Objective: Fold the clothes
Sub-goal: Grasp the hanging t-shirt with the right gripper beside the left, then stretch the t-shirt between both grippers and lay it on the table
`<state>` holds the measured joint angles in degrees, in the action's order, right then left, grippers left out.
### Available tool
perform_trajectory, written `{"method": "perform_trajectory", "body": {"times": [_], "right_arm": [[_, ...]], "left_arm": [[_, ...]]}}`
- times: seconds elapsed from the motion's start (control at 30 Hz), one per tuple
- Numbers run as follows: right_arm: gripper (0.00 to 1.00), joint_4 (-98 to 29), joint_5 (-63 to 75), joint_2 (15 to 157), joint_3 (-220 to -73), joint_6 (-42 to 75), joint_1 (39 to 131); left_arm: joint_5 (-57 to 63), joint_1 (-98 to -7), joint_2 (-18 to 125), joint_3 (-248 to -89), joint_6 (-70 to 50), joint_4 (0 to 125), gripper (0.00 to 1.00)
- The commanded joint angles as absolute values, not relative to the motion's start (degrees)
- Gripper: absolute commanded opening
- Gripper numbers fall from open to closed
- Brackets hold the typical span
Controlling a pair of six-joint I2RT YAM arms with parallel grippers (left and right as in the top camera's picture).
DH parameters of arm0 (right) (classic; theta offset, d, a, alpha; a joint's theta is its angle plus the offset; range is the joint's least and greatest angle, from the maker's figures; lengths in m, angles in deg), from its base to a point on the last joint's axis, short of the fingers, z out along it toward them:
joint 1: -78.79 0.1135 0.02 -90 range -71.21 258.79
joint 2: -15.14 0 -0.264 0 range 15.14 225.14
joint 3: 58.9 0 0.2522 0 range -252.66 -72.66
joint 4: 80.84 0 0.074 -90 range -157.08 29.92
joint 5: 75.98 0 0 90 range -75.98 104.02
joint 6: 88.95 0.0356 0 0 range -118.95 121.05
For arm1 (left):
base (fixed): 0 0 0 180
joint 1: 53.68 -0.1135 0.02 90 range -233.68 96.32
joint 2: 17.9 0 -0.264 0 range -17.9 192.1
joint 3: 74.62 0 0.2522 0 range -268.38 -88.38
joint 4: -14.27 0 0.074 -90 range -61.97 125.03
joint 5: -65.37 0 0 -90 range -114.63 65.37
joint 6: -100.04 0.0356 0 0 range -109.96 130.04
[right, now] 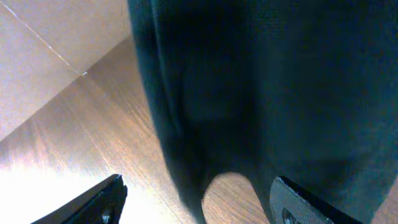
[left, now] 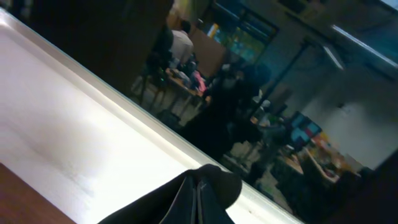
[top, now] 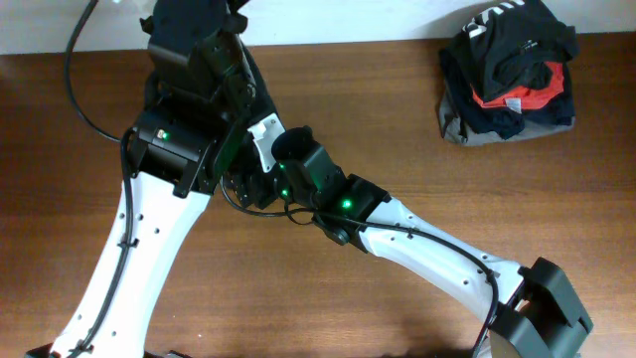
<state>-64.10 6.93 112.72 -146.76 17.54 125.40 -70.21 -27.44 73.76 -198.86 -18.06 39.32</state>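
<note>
Left end effector clamped, right wide

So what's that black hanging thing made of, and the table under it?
The black T-shirt looks like soft, matte knit cloth, maybe cotton: it hangs in limp folds with no shine. The table looks like smooth brown wood or wood-look laminate: streaky grain lines and a bright glare spot.

The T-shirt is showing as soft, matt black cloth. The surface is gleaming as smooth, varnished brown wood. The left arm and right arm are shining in glossy white plastic. The heap on the surface is looking like soft matt cloth.
</note>
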Motion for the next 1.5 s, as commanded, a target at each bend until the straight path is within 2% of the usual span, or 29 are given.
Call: {"method": "perform_trajectory", "body": {"times": [0.0,0.13,0.2,0.33,0.47,0.73,0.93,1.23,1.47], "right_arm": [[0.78,-64.3,8.7,112.4,-147.7,18.1,126.7],[0.76,-65.0,10.4,114.9,-147.7,18.1,127.2],[0.67,-65.4,10.4,116.6,-147.7,18.1,127.2],[0.26,-65.0,10.3,117.6,-147.7,18.1,127.2],[0.05,-63.2,12.3,117.6,-147.7,18.1,127.0],[0.04,-54.3,12.4,112.2,-147.7,16.5,119.2],[0.04,-47.1,6.3,102.8,-147.7,12.7,107.7],[0.04,-42.8,-3.5,93.4,-147.7,8.1,92.8],[0.04,-40.7,-5.2,91.8,-150.5,4.4,86.8]], "left_arm": [[-72.7,-27.2,72.9,-200.6,-16.0,38.5,0.01],[-72.6,-27.2,72.9,-200.6,-16.0,38.5,0.01],[-72.7,-27.1,72.9,-200.6,-16.0,38.3,0.01],[-72.7,-27.2,72.9,-200.6,-16.0,37.9,0.01],[-72.7,-27.2,72.9,-200.6,-13.2,37.1,0.01],[-72.7,-28.0,72.2,-200.6,1.6,42.9,0.01],[-72.4,-30.8,71.9,-200.6,1.6,53.5,0.01],[-72.0,-32.6,71.8,-200.6,1.6,62.5,0.01],[-69.5,-33.9,71.7,-200.6,1.6,70.0,0.01]]}}
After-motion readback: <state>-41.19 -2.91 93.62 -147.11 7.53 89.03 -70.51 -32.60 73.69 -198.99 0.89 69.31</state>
